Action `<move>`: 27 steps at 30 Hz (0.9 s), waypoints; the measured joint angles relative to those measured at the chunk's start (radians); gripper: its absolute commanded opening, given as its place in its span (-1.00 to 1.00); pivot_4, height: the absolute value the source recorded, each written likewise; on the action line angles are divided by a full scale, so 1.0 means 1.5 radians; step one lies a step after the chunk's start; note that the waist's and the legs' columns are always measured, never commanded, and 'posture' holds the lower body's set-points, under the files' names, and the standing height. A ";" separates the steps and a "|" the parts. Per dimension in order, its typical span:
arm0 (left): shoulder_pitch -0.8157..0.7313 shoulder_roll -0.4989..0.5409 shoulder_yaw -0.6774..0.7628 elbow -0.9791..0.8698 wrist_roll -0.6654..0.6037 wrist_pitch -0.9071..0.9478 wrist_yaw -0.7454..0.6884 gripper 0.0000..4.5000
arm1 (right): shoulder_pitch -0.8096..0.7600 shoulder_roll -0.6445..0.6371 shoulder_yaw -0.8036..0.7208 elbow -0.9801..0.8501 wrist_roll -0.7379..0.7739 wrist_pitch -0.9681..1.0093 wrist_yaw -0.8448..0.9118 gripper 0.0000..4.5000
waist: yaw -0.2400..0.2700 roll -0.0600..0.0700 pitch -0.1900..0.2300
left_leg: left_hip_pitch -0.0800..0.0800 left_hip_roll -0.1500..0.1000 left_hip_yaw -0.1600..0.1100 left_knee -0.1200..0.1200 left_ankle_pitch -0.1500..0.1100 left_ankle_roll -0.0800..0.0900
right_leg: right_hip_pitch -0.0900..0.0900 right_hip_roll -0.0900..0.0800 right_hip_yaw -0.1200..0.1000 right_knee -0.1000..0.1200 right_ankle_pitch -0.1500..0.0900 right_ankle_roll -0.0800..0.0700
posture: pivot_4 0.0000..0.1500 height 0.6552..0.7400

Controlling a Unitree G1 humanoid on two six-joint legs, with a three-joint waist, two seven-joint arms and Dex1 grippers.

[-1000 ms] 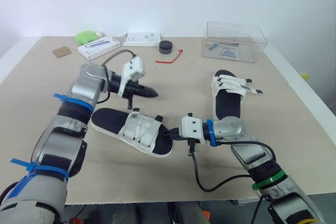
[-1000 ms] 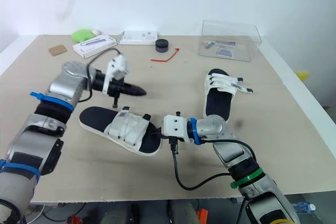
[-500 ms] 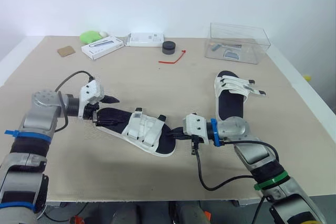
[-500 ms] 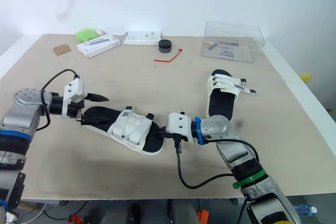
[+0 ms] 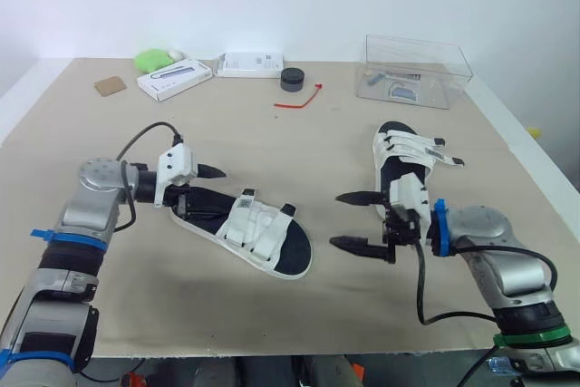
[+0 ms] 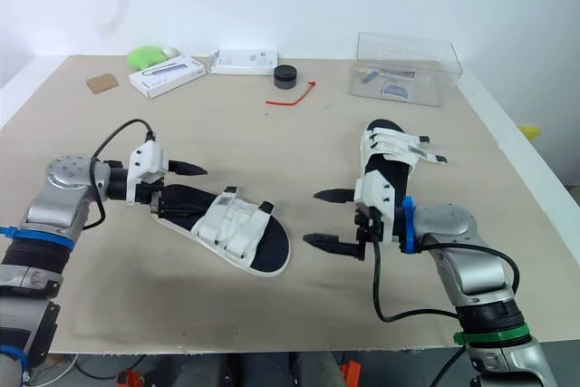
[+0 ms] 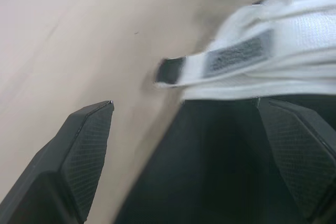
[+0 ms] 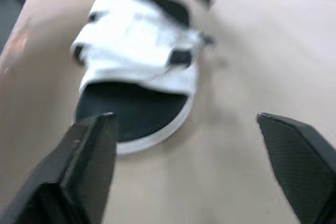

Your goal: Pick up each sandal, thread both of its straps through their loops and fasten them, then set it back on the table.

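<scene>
Beige tabletop (image 5: 317,142) under a plain white wall, and both sandals lie flat on it. Your left gripper (image 5: 201,189) is spread wide at the heel of the near sandal (image 5: 258,226). In the left wrist view one finger is over bare table and the other over the black footbed, so the sole's edge sits between them with nothing gripped. That reads as a set-up to reach forward to the straps. Your right gripper (image 5: 355,221) is released too, its fingers parted and aimed at the toe end, near it but not touching, likely placed to work the straps. The far sandal (image 5: 396,147) lies beyond the right wrist with strap ends (image 5: 444,159) poking sideways, so treat it as unfastened. You cannot tell here whether the near sandal's straps are threaded
</scene>
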 measured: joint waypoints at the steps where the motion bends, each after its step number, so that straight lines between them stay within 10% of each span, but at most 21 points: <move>1: 0.000 -0.001 -0.004 0.000 0.000 -0.002 -0.005 1.00 | 0.000 0.000 -0.007 -0.002 0.006 0.005 -0.007 0.98 | 0.000 0.000 0.000 | 0.000 0.000 0.000 0.000 0.000 0.000 | 0.000 0.000 0.000 0.000 0.000 0.000 | 1.00 1.00; 14: -0.021 -0.065 -0.040 0.015 0.004 -0.048 -0.026 1.00 | 0.014 0.000 -0.038 -0.012 0.015 0.007 -0.059 0.98 | 0.000 0.000 0.000 | 0.000 -0.001 0.000 0.001 0.000 0.000 | 0.000 -0.001 0.000 0.000 0.000 0.002 | 1.00 1.00; 27: -0.078 -0.113 -0.054 0.094 0.033 -0.080 0.039 -1.00 | 0.018 0.008 -0.037 -0.029 0.015 0.004 -0.066 1.00 | 0.000 0.000 0.000 | 0.000 -0.002 -0.001 0.001 0.000 0.000 | 0.001 -0.001 0.000 0.000 0.000 0.002 | 1.00 1.00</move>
